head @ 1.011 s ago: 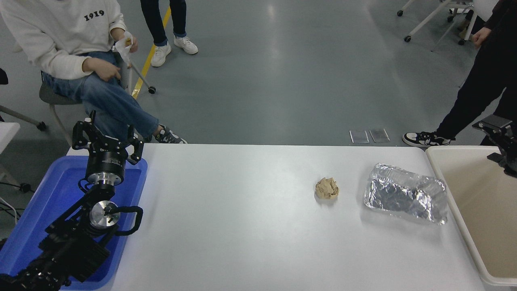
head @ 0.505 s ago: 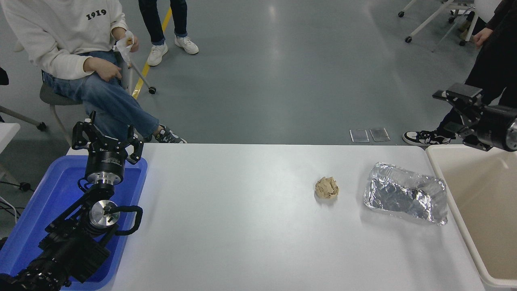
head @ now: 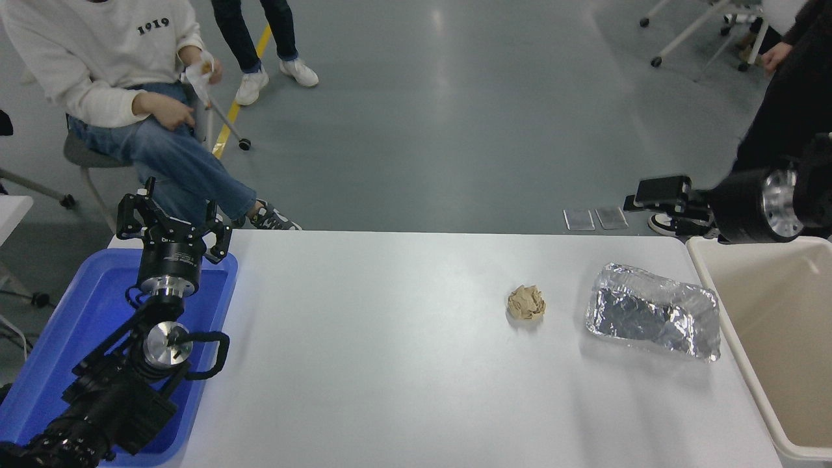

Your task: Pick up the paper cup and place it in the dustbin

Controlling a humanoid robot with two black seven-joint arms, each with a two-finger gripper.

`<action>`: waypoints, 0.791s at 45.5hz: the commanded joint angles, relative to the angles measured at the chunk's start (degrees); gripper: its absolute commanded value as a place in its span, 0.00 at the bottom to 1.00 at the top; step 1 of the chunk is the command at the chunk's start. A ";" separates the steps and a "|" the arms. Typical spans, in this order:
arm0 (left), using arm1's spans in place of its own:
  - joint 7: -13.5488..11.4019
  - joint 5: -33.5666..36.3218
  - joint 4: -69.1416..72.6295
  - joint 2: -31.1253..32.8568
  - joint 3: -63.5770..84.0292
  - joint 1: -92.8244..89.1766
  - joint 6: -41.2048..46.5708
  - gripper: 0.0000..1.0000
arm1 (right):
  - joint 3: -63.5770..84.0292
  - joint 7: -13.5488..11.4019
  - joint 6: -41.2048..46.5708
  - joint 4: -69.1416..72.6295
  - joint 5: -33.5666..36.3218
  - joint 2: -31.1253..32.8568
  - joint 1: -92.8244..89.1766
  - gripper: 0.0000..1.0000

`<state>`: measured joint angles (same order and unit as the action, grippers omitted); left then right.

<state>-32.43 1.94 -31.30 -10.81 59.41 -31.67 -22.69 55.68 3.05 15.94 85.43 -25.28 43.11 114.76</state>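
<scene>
Dustbin (head: pixel 715 305) shows only bare floor; right pincer (head: pixel 640 203) beside it, grip state unclear

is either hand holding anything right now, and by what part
Nothing is held. The left hand sits open over the blue tray; the right hand shows nothing in it.

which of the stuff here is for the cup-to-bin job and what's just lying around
Job: large beige plastic dustbin; right gripper beyond the table's far edge. No paper cup visible.

Lying about: crumpled tan paper ball, crinkled silver foil tray, blue plastic tray under the parked left gripper.
</scene>
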 commanded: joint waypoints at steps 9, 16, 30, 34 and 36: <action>0.00 0.00 0.01 0.00 0.00 0.03 0.01 0.99 | 12.17 0.11 11.47 10.81 3.21 -18.49 18.21 1.00; 0.00 0.00 0.01 0.00 0.00 0.03 0.01 0.99 | 12.17 0.02 16.92 11.43 11.90 -24.64 21.20 1.00; 0.00 -0.09 0.01 0.00 0.00 0.12 0.01 0.99 | 11.99 -0.24 24.13 11.60 25.19 -35.72 25.86 1.00; 0.00 -0.01 0.01 0.00 0.00 0.03 0.01 0.99 | 12.26 -0.33 24.57 11.69 25.45 -36.78 26.04 1.00; 0.00 -0.09 0.01 0.00 0.00 0.12 0.01 0.99 | 12.43 -0.33 24.57 11.69 25.45 -36.78 26.30 1.00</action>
<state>-32.43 1.89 -31.28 -10.81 59.41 -31.64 -22.68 67.40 2.94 37.43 96.66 -4.60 11.41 138.65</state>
